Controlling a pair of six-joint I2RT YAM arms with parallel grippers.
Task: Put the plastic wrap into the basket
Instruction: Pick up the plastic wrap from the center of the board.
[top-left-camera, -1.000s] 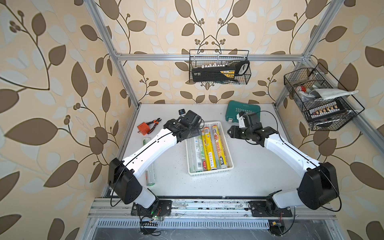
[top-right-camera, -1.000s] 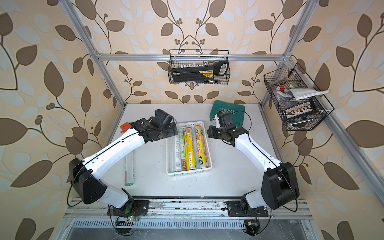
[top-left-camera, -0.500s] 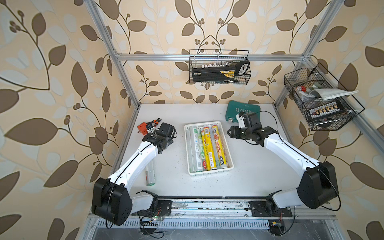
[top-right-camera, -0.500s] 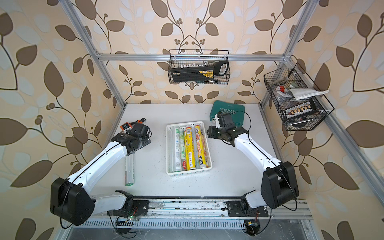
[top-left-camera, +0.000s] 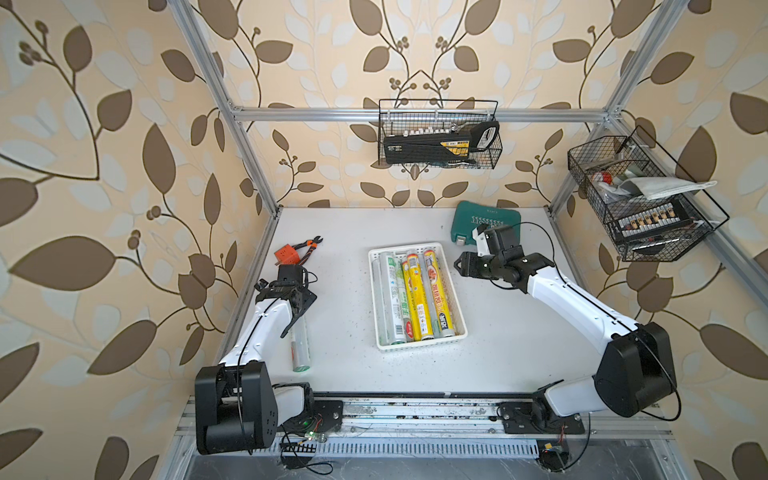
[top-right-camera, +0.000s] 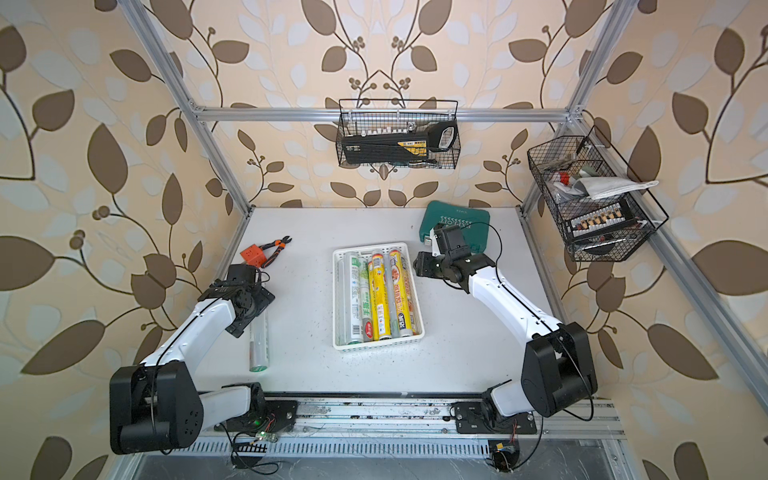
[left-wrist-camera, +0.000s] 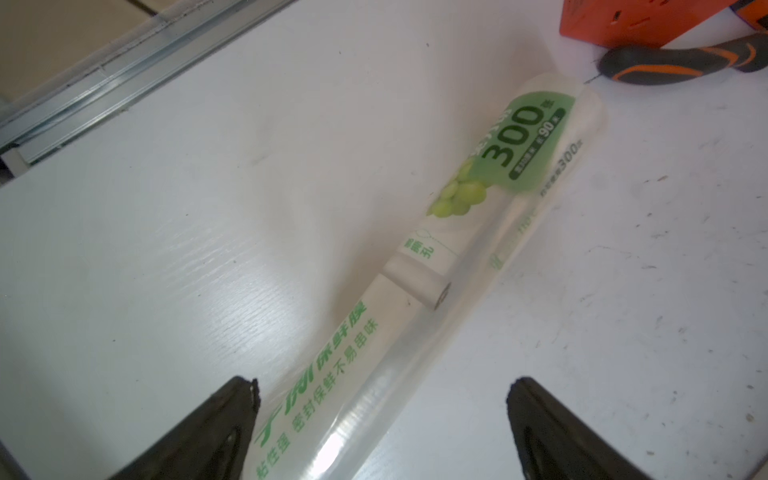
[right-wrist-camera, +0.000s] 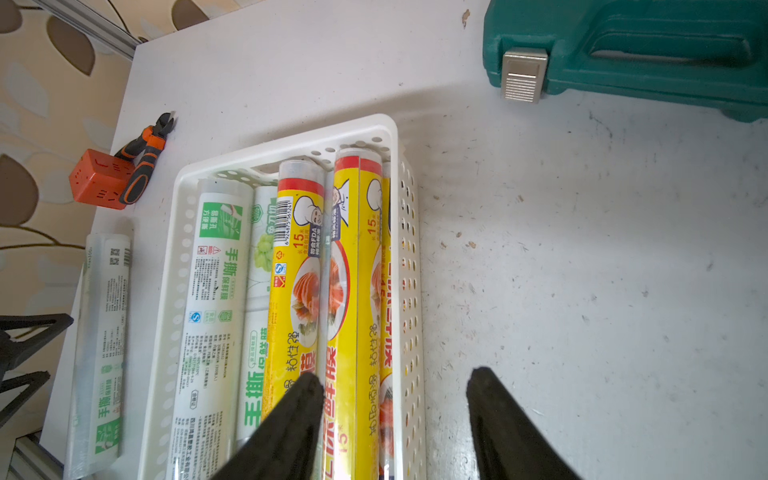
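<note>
White basket (top-left-camera: 423, 345) mid-table, rolls (top-left-camera: 417, 299) inside, one clear roll (top-left-camera: 300, 345) loose at left, my left gripper (left-wrist-camera: 382, 386) wide astride it, my right gripper (right-wrist-camera: 395, 378) part-open, empty, over the basket's far right.

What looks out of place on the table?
One clear roll with green writing lies alone on the table beside the left arm, outside the white basket where the other rolls lie side by side. The left claw is open over it, not gripping.
</note>
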